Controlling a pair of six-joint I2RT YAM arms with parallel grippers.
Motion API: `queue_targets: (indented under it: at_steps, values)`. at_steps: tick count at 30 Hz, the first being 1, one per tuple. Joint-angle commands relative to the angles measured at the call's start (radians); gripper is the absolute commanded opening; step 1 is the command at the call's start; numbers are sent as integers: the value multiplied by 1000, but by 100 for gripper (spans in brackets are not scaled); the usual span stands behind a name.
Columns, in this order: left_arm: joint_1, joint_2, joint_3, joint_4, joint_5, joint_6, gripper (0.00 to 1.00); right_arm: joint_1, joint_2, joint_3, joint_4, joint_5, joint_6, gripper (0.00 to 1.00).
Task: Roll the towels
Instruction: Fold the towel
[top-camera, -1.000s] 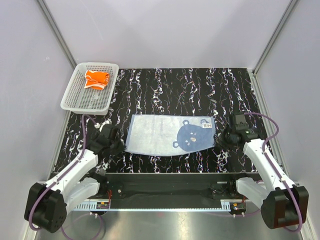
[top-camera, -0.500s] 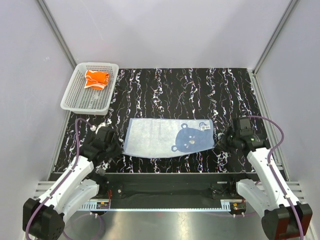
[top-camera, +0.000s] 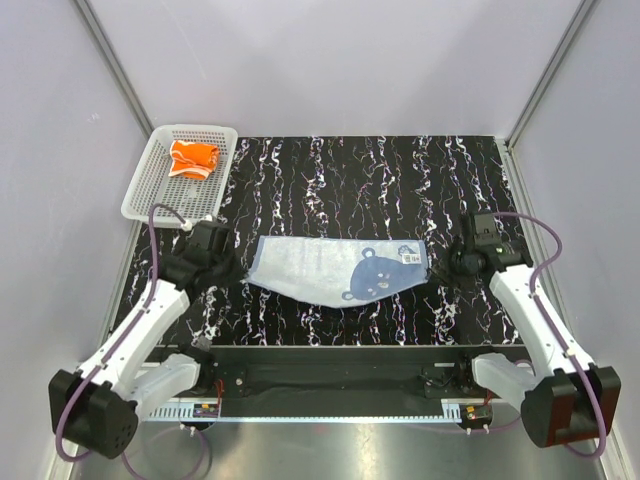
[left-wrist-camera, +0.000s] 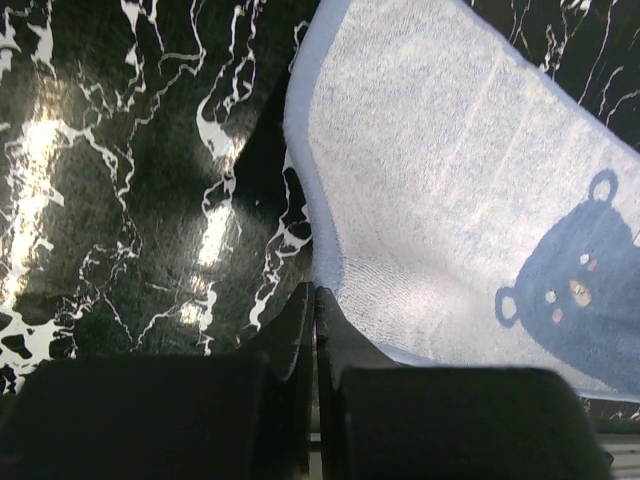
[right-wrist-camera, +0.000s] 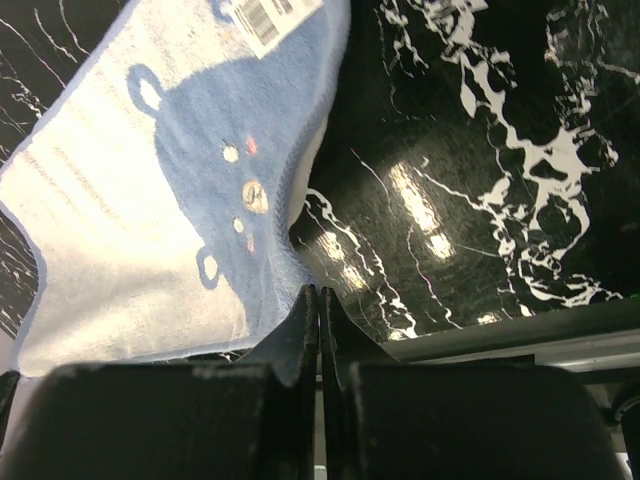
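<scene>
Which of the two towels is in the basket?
The bright orange towel, bunched in the white mesh basket at the far left. The light blue bear towel is out over the black table.

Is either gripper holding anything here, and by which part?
Both hold the light blue towel. The left gripper pinches its near left corner and the right gripper pinches its near right corner, jaws shut on the cloth.
</scene>
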Motion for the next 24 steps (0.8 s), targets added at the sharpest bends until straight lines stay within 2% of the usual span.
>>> queue_targets:
  at_steps: [1,14,24]
  values:
    - [27,56,92,26,24,60,0,4,49,94,35,46,-47,0]
    - [111,349,268,89,87,125,0,-1,285,240,94,84,-104,0]
    - [130,573,423,86,88,171,0,-44,420,304,133,95,-146,0]
